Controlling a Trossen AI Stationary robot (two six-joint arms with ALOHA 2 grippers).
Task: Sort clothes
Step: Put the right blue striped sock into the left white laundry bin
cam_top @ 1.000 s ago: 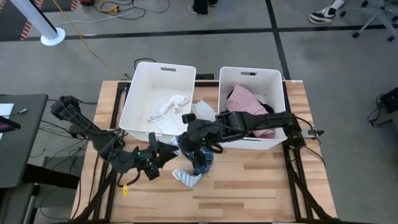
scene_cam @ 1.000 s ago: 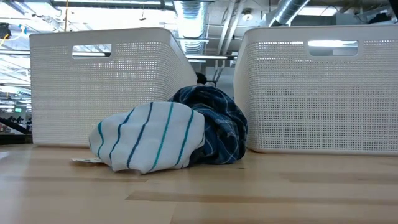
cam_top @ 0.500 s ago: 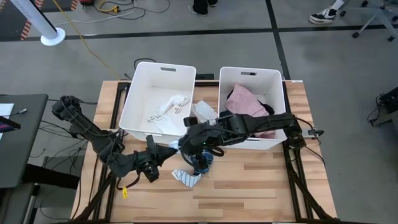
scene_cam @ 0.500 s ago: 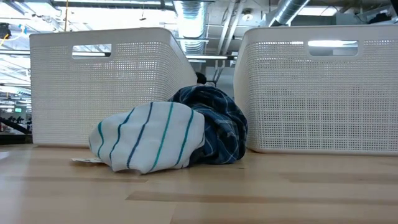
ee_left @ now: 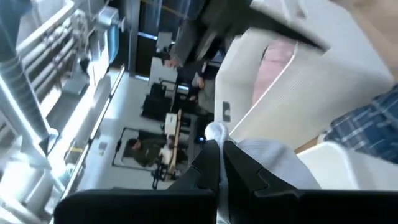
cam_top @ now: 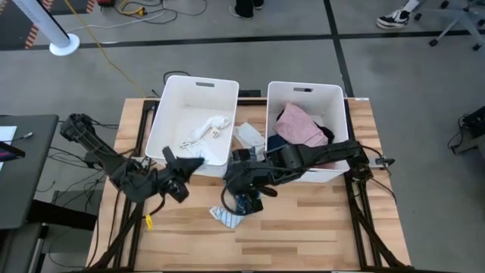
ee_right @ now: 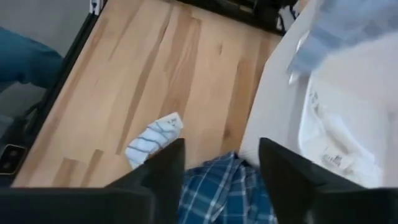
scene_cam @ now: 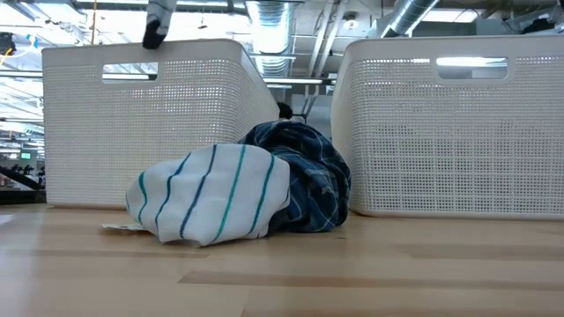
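Two garments lie below the spread right gripper (cam_top: 244, 199): striped sock (cam_top: 226, 218) nearest, plaid cloth (cam_top: 248, 202) between its fingers. Farther off, the left gripper (cam_top: 182, 165), clenched on a white sock (ee_left: 264, 158), nears the left tub (cam_top: 159, 125). Sorting underway; next, release above that tub.

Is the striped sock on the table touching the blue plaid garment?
Touching. In the low view the striped sock lies pressed against the front of the blue plaid garment, overlapping it with no gap between them.
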